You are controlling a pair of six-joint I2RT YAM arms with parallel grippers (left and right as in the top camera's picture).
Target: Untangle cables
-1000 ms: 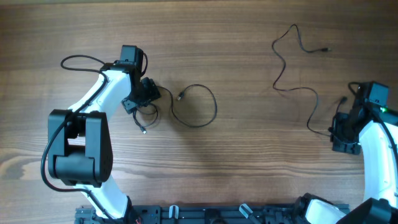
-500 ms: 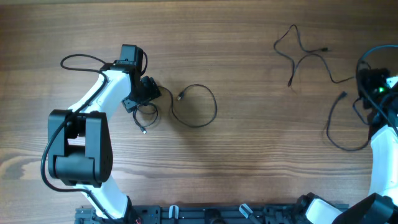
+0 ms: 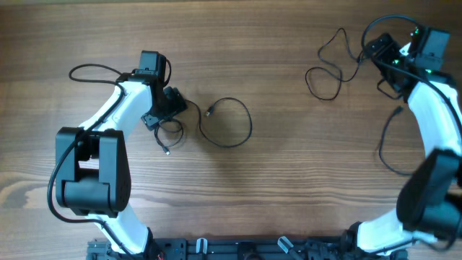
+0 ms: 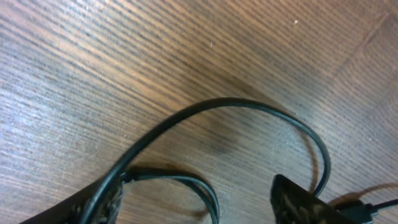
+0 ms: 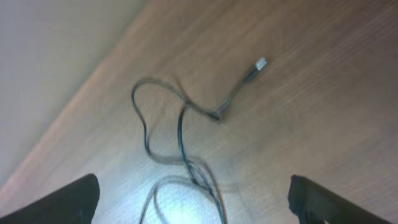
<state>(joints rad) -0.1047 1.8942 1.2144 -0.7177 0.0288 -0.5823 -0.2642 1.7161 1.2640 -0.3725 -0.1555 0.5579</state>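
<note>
Near the wooden table's (image 3: 289, 188) far right corner: thin dark looped cord with small plug (image 3: 328, 68), just beside right gripper (image 5: 199, 202), jaws spread wide, empty. Toward the left edge: second thin black cord (image 3: 229, 124), one loop between left gripper's (image 4: 196, 205) parted fingers.

Thin looped cable (image 3: 250, 124) lies left of centre, tangled cable (image 3: 321, 49) top right.

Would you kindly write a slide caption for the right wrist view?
Open right tool hovers above a thin, looped cable on the wooden table.
</note>
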